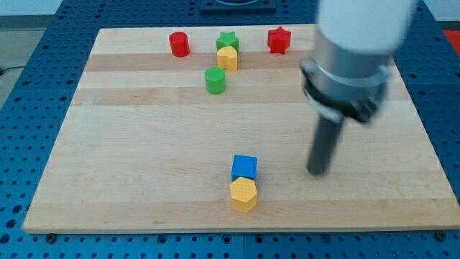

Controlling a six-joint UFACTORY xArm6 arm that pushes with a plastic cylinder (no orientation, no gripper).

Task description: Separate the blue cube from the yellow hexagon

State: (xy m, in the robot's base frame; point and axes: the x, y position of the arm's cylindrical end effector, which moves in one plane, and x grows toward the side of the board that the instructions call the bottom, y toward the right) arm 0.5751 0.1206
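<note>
A blue cube [244, 167] sits near the view's bottom middle of the wooden board [144, 144]. A yellow hexagon [244, 193] lies just below it, touching it. My tip [316, 172] is on the board to the view's right of the blue cube, about a hand's width away and touching neither block. The dark rod rises from it to the arm's grey and white body [352, 50] at the view's top right.
At the view's top stand a red cylinder [179, 44], a green star-like block [228, 41] touching a small yellow block [227, 58], a green cylinder [215, 80] and a red star [278, 39]. Blue perforated table surrounds the board.
</note>
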